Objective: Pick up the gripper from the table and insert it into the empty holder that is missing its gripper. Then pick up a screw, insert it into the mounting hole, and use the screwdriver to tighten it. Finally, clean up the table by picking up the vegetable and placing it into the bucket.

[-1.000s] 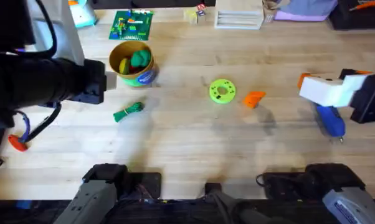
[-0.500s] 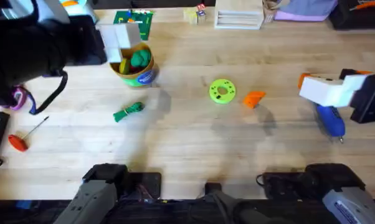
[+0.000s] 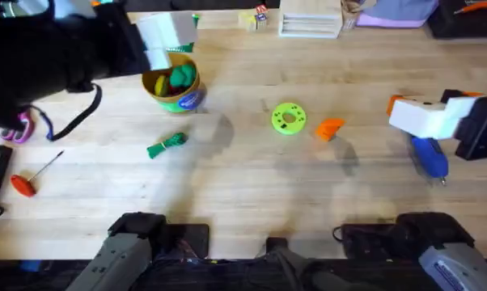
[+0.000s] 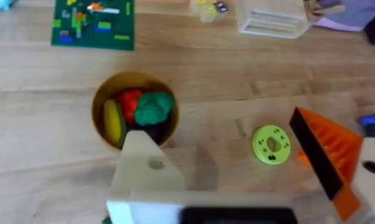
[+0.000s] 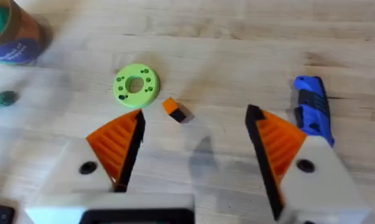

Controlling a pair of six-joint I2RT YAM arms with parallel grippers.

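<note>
On the far left I see my left claw (image 3: 164, 39) raised above the bucket (image 3: 173, 86); one finger has no orange pad, and its fingers are spread with nothing between them. The bucket holds toy food. Just in front of it the vegetable (image 3: 166, 145) lies on the surface (image 3: 243, 186). Past the green disc (image 3: 289, 118) sits a small orange block (image 3: 424, 100). On the right my right claw (image 5: 194, 146) hangs spread and empty, with the screwdriver (image 3: 429, 157) beside it.
</note>
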